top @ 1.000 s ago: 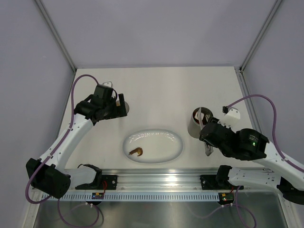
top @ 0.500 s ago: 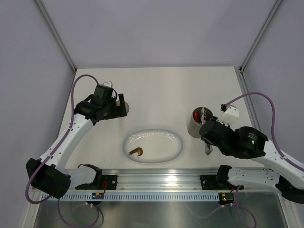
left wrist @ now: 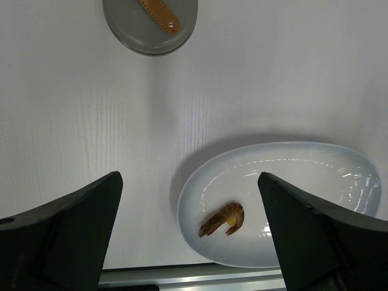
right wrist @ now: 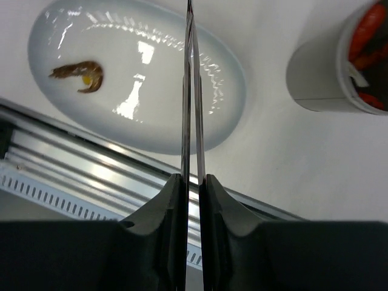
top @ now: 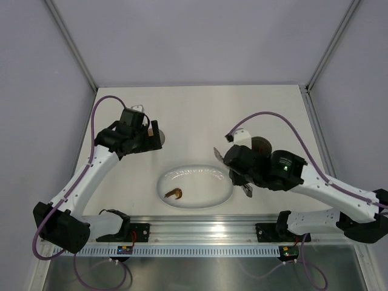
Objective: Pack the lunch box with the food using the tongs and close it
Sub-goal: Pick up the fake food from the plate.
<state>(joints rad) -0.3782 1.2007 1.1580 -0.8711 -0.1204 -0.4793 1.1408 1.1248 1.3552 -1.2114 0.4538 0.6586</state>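
1. The right gripper point(right wrist: 193, 182) is clamped on the tongs point(right wrist: 190, 91). Their two thin arms are squeezed almost together and reach out above the right half of the white plate point(right wrist: 73, 36).
2. One orange shrimp point(right wrist: 82, 73) lies at the plate's left end, apart from the tongs.
3. The lunch box point(right wrist: 315, 79) stands uncovered just beside the plate's right end, with red pieces point(right wrist: 367, 27) showing inside.
4. The left gripper point(left wrist: 188, 182) hangs above the table point(left wrist: 273, 73) with fingers spread wide, holding nothing. The grey lid point(left wrist: 130, 27) lies flat, handle up, beyond the plate.
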